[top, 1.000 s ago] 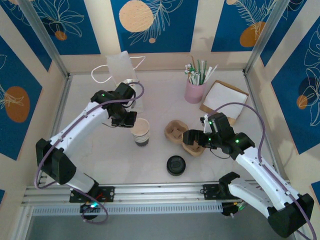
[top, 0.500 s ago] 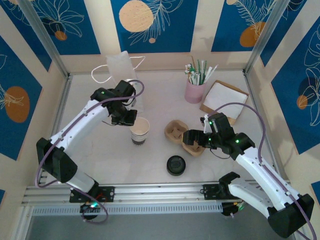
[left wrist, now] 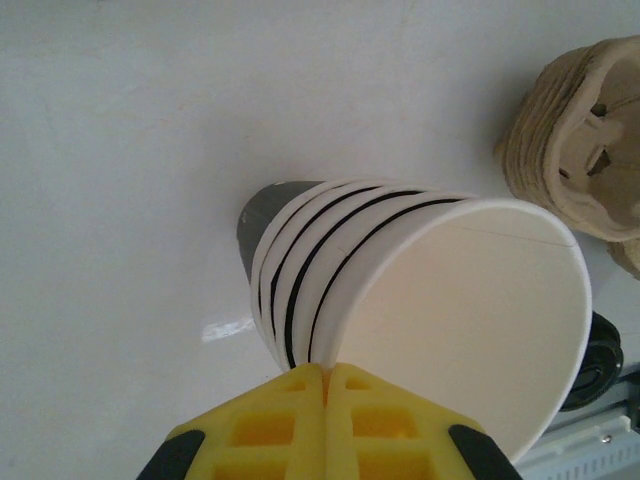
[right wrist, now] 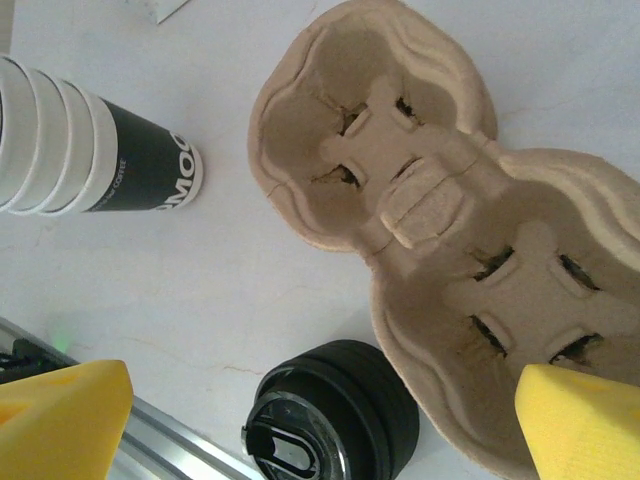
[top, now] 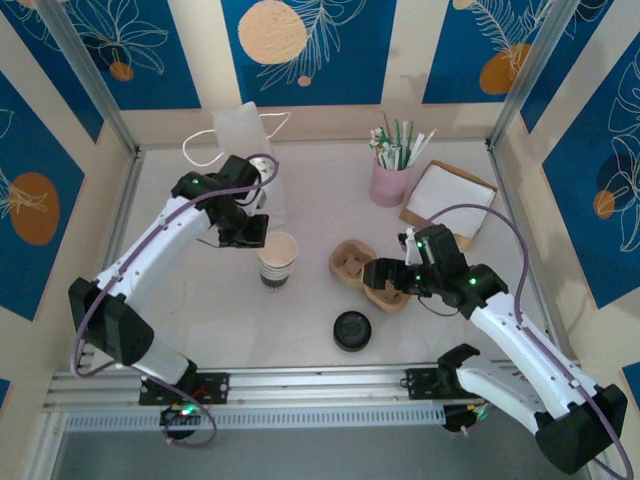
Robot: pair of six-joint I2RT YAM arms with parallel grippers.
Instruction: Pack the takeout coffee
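The takeout coffee cup (top: pixel 277 260) is white with a black base and looks like several nested cups; it stands left of the table's middle. My left gripper (top: pixel 259 238) is shut on its near rim, the yellow fingers (left wrist: pixel 290 410) pinching the cup wall (left wrist: pixel 440 290) between them. In the left wrist view the cup leans away from the fingers. My right gripper (top: pixel 378 277) hangs open over a brown pulp cup carrier (top: pixel 365 270), with nothing between its fingers. The right wrist view shows the gripper (right wrist: pixel 320 405), the carrier (right wrist: pixel 440 200) and the cup (right wrist: pixel 90 150) at the upper left.
A stack of black lids (top: pixel 352 329) (right wrist: pixel 335 415) sits near the front rail, just below the carrier. A white paper bag (top: pixel 245 130) stands at the back left. A pink cup of straws (top: pixel 390 180) and a napkin box (top: pixel 447 198) are at the back right.
My left gripper has drawn slightly back and to the left, and the cup has shifted with it. The right arm has not moved.
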